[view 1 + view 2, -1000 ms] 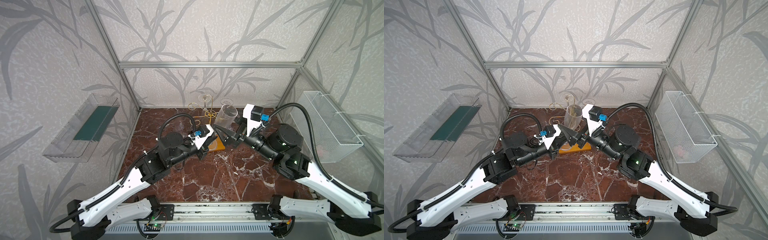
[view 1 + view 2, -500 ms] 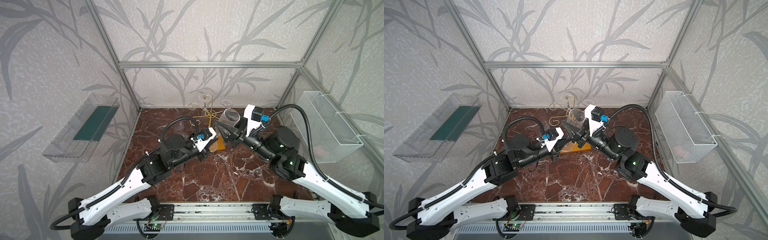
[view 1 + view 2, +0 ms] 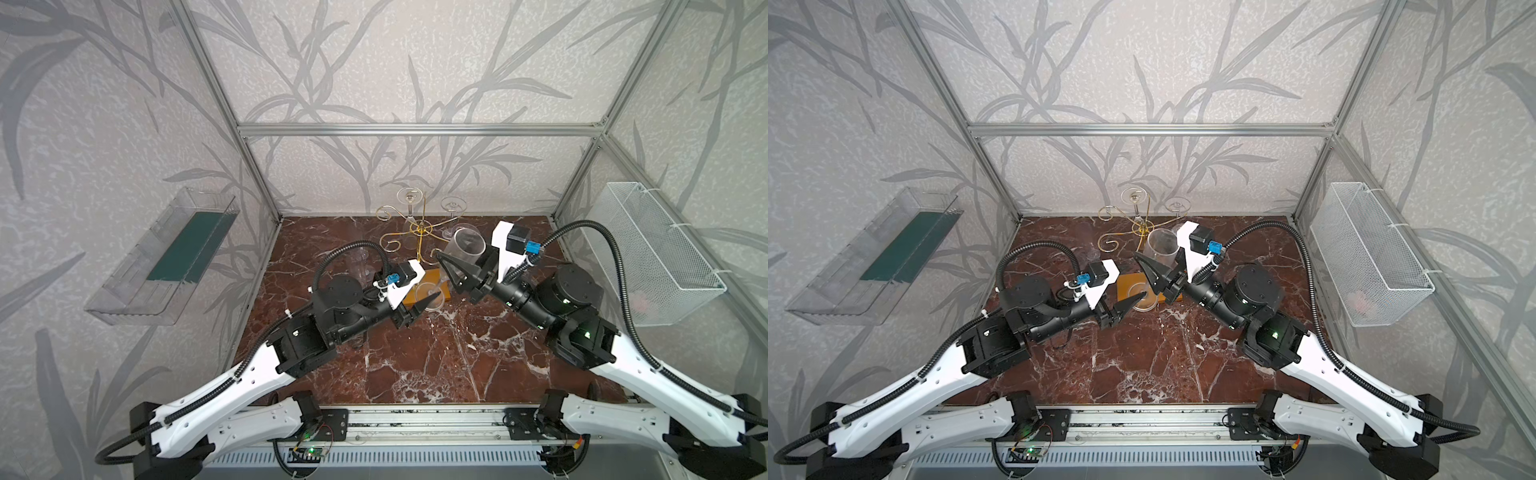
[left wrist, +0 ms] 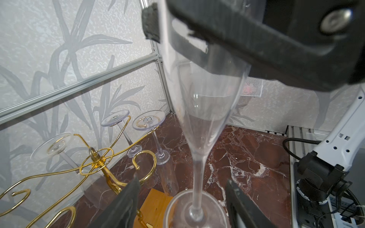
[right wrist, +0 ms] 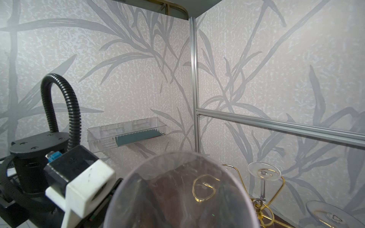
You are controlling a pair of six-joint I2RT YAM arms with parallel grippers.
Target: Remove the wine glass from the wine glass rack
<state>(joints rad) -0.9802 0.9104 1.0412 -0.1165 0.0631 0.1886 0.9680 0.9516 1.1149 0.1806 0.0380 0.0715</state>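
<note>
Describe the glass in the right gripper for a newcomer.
At the back of the red marble table stands a gold wire rack. Beside it, the right gripper holds one clear flute glass rim-up; other glasses hang foot-up from the rack.

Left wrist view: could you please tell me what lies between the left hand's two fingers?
The wine glass: its stem and foot stand between the open fingers, seen in the left wrist view.

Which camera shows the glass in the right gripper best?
The left wrist view: the wine glass fills it from bowl down the stem to the foot. The right wrist view shows only its rim and bowl from above; in both top views it is small and partly hidden.
</note>
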